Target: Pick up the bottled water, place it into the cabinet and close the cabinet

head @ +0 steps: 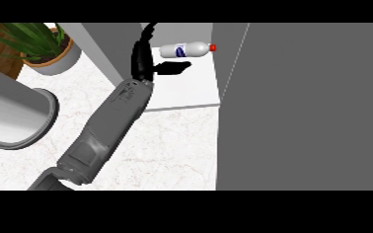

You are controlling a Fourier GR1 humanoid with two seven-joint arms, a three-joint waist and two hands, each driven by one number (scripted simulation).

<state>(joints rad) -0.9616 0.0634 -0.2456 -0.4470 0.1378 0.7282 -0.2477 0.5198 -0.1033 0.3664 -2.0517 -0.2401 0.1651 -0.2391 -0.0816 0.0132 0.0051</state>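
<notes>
- One grey forearm (102, 133) was visible, a long boxy shell that tapered toward the wrist at 12 o'clock.
- A raised rectangular panel sat on its upper face near the elbow, toward 7 o'clock.
- Faint dotted markings showed on the shell just below the wrist.
- A black hand (146, 61) capped the forearm, with slim dark fingers and a thumb.

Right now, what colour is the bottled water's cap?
Red, on the bottled water lying on the cabinet shelf; head view shows it best.
</notes>
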